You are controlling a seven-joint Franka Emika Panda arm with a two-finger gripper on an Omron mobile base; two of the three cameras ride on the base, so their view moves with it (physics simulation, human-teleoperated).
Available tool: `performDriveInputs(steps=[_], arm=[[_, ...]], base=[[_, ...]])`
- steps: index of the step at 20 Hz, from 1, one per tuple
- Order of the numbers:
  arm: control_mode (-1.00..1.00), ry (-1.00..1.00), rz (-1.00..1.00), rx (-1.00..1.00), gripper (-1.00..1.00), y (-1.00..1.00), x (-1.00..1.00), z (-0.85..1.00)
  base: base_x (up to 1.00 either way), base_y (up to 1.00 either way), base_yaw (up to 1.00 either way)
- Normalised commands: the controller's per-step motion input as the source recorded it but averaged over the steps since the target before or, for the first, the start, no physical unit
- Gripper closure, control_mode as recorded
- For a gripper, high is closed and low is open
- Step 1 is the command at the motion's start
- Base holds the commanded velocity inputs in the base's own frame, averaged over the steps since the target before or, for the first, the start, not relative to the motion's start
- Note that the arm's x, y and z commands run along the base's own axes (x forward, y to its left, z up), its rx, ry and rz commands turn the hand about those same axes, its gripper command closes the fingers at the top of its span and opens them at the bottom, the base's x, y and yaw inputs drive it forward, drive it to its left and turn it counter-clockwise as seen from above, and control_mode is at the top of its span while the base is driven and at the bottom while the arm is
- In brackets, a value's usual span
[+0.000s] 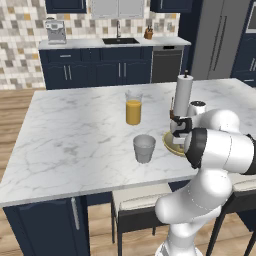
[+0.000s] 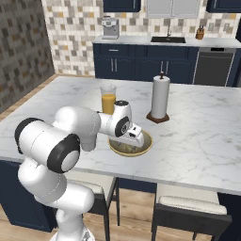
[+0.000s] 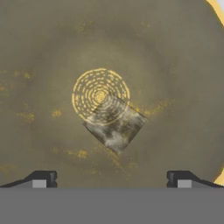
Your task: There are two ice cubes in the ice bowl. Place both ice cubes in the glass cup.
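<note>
The big white marble island (image 1: 75,135) has grey veins and a smooth flat top. Far behind it stand dark blue cabinets (image 1: 95,70) with a sink (image 1: 120,41) and a coffee machine (image 1: 55,31). The white robot arm (image 1: 215,145) bends low over the near edge of the island and hides part of the bowl.

A tall white paper towel roll (image 2: 160,98) stands up straight on a brown base, just behind the bowl. A clear glass of orange juice (image 1: 133,107) stands up straight too, near the grey cup.

The ice bowl (image 2: 147,146) is wide, round and shallow, with a yellow-tan rim. It sits on the island near the front edge, right under the hand. Inside, it looks speckled, with a ring pattern in the middle.

The glass cup (image 1: 144,148) is short, grey and see-through, a bit narrower at the bottom. It stands upright with its mouth up, near the bowl but not touching it.

The gripper (image 3: 111,178) hangs down into the bowl with its two dark tips spread wide apart. It holds nothing.

One ice cube (image 3: 115,124) lies flat on the bowl's floor, partly over the ring pattern. It looks pale and cloudy, with its corners turned like a diamond in the hand view. It sits between the two tips, apart from them.
</note>
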Motion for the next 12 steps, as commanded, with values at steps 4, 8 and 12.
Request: performDriveInputs(steps=[4, 8, 12], arm=[[-1.0, 0.0, -0.02, 0.0, -1.0, -0.01, 0.24, -0.14], [-1.0, 0.0, -0.01, 0.0, -1.0, -0.06, 0.14, -0.17], [-1.0, 0.0, 0.0, 0.0, -1.0, -0.01, 0.0, -0.21]], base=[[0.0, 0.0, 0.0], [0.0, 0.0, 0.0], [0.0, 0.0, 0.0]])
